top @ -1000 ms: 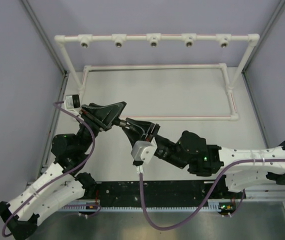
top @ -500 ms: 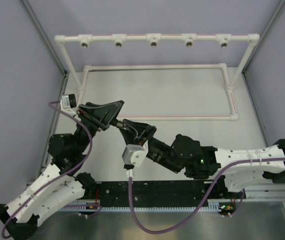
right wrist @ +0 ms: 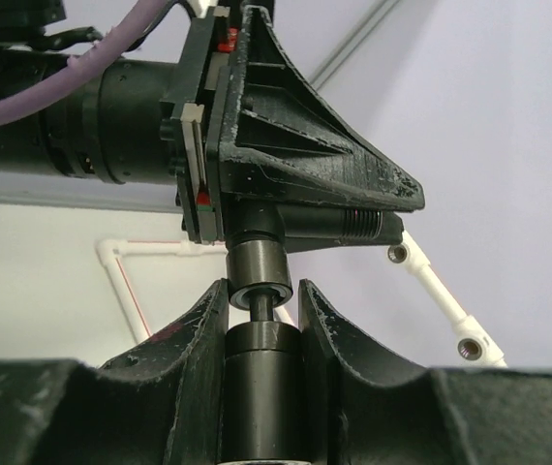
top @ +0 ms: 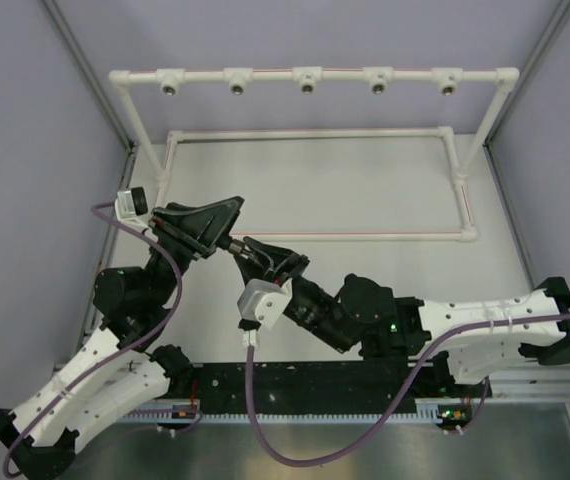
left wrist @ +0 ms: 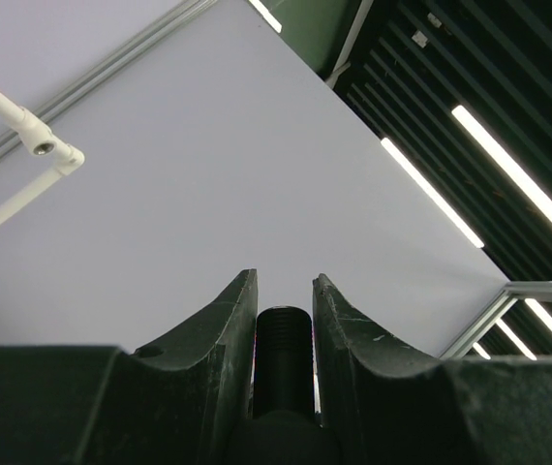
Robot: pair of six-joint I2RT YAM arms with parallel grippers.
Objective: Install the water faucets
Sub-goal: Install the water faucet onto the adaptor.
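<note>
Two grippers share one black plastic water faucet [left wrist: 284,344] just on the near side of the white plastic pipe frame [top: 395,236], by the left end of its front floor rail.
The right gripper's tips point at the side of the left gripper's fingers. Pale grey tabletop [top: 365,190] shows inside the frame's floor loop and to the grippers' right, and lilac walls [top: 25,150] flank the frame. Left fingers sit nearly together on the faucet's ribbed, threaded shank. Right fingers clamp its smooth barrel, with a narrow neck between the two parts.
</note>
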